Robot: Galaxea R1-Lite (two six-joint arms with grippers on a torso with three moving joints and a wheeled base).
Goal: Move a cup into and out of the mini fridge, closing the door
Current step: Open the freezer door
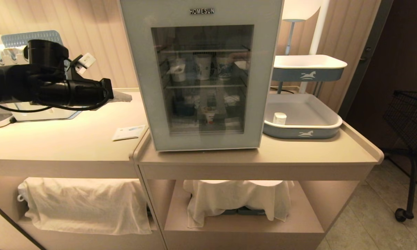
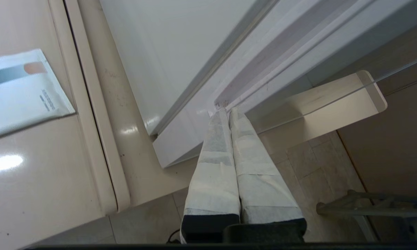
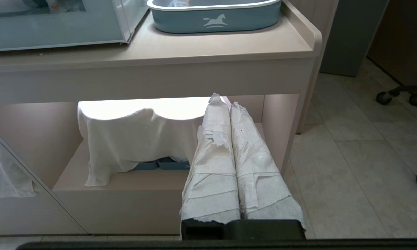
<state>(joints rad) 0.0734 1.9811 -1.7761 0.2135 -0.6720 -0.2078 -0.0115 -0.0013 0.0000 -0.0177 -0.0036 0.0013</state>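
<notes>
Left end effector (image 2: 226,110) closed, tips at mini fridge (image 2: 153,52) door (image 2: 291,45) edge

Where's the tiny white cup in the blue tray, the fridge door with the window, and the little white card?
tiny white cup (image 1: 279,118), head view, its side.
pale grey-blue glass-windowed door (image 1: 144,86), head view, left frame.
white card (image 1: 128,132), head view, its middle.

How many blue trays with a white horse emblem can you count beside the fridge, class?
2: the lower tray sits on the counter right of the mini fridge; the upper tray stands on a rack behind it. Others may be hidden.
</notes>
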